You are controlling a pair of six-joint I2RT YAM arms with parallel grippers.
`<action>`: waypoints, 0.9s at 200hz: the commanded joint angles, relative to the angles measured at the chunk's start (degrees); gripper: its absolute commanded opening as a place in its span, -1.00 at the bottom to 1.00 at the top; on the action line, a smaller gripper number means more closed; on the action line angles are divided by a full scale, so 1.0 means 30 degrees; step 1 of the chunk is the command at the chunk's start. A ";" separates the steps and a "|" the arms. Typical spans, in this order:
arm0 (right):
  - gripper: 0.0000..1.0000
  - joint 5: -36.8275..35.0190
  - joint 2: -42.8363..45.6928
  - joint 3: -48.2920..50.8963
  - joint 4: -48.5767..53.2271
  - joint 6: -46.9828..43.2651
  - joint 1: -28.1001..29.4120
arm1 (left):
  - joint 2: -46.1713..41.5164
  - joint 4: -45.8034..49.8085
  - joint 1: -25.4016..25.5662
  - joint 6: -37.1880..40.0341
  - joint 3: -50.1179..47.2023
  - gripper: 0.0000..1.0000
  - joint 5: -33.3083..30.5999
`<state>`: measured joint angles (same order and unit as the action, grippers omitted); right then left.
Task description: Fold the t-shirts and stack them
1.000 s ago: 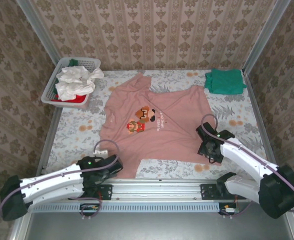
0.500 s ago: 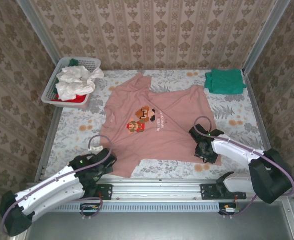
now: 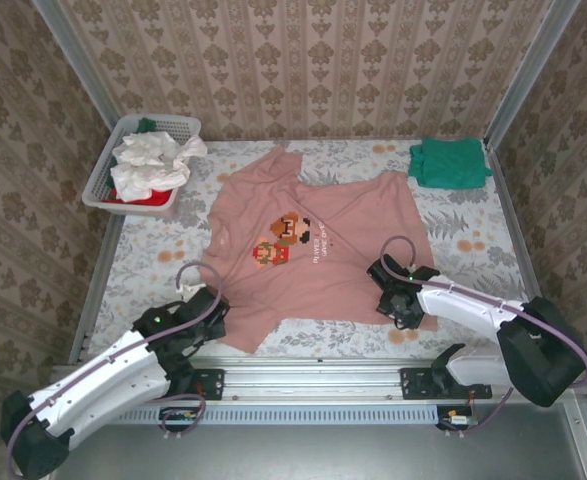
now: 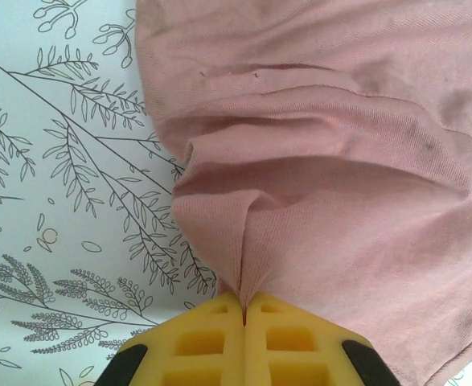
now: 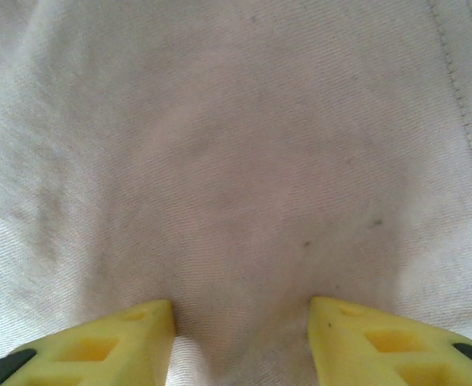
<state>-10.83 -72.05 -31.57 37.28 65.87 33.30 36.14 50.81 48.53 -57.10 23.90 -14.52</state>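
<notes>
A dusty-pink t-shirt [image 3: 308,235] with pixel game figures lies spread across the middle of the table. My left gripper [image 3: 211,308] is at its near-left corner. In the left wrist view the yellow fingers [image 4: 207,342] are shut on a pinched ridge of the pink cloth [image 4: 340,161], just above the printed table cover. My right gripper [image 3: 393,298] sits on the shirt's near-right part. Its jaws stand open, and the fingertips [image 5: 151,322] press into the pink cloth [image 5: 244,161] that spans the gap. A folded teal-green t-shirt [image 3: 449,162] rests at the far right.
A white slatted basket [image 3: 99,186] at the far left holds crumpled white cloth [image 3: 151,162] over red cloth [image 3: 151,201]. The table cover [image 3: 153,260] is pale with a floral print. Metal frame rails run along both sides and the near edge.
My left gripper has moved away from the near edge, carrying the pink hem with it. My right gripper has slid left from the shirt's corner onto the cloth, and its jaws have narrowed.
</notes>
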 commanded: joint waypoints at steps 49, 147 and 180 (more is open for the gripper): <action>-0.51 -0.2080 0.1835 -0.1319 0.4061 -0.0490 0.0275 | 0.0186 0.0752 -0.0825 0.1509 0.2024 -1.00 -0.0959; 0.02 -0.0895 0.2511 -0.1103 0.3817 -0.0291 0.1346 | 0.5100 -0.1730 -0.3859 0.6319 0.6652 -1.00 -0.0778; 0.08 -0.0985 0.3552 0.0793 0.2843 0.1172 0.1756 | 0.5187 -0.1847 -0.5277 0.7135 0.6520 -1.00 -0.0420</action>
<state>-13.47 -63.44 -31.70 45.23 64.66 38.09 51.77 45.56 35.81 -39.68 42.57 -15.86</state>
